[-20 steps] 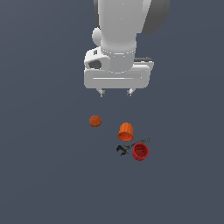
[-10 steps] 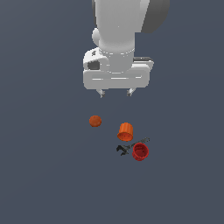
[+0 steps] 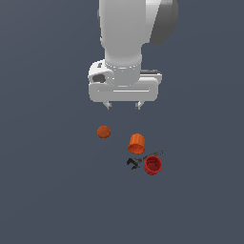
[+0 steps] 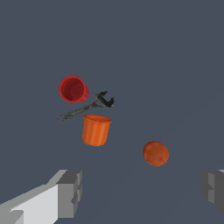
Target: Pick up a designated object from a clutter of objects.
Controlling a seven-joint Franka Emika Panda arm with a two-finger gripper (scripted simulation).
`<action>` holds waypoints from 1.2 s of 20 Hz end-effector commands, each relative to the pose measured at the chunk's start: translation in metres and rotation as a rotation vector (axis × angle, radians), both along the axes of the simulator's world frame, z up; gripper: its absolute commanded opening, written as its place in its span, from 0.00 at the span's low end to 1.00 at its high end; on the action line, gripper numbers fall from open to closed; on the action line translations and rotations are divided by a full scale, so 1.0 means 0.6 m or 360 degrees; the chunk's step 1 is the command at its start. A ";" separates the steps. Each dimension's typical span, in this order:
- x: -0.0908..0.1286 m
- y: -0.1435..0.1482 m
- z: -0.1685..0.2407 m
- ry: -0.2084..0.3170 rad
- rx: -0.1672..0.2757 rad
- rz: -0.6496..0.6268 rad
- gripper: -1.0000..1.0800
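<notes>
The gripper [image 3: 123, 105] hung above the grey floor [image 3: 43, 190] with its two short fingertips [image 3: 109, 106] set wide apart and nothing between them. The orange ball [image 3: 103, 132] lay on the floor below, apart from the other things and toward the exterior view's left of them. The orange tapered cup [image 3: 137, 143] sat near the ball; the red cup [image 3: 153, 165] lay beyond it, with the dark grey tool [image 3: 138, 161] between the two cups.

The wrist view alone showed the tool [image 4: 85, 108] plainly as a slim wrench with a forked head, lying just beside the red cup [image 4: 73, 89] and above the rim of the orange cup [image 4: 96, 129]. It also showed the ball [image 4: 155, 153] clear of both finger pads [image 4: 70, 193]. The exterior view alone showed the white arm [image 3: 125, 33] and the full hand body.

In the exterior view the tool was small and partly masked by the red cup. In the wrist view both fingers were cut off by the frame edges.
</notes>
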State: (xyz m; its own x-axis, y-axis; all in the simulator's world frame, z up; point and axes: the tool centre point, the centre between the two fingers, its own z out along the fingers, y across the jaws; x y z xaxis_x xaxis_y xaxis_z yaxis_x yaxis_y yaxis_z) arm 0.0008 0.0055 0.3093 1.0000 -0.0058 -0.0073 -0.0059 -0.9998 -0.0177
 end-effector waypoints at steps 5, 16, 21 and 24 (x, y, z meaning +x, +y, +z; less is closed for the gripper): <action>-0.006 -0.031 -0.065 0.0001 0.0004 -0.0145 0.96; -0.055 -0.112 -0.229 0.0000 -0.0002 -0.0542 0.96; -0.088 -0.143 -0.289 -0.0001 -0.0012 -0.0704 0.96; -0.105 -0.156 -0.315 -0.0001 -0.0018 -0.0778 0.96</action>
State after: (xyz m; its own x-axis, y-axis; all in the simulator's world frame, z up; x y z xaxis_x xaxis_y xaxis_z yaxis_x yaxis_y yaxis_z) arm -0.0569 -0.0841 0.1281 0.8915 -0.4529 -0.0058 -0.4530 -0.8915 -0.0085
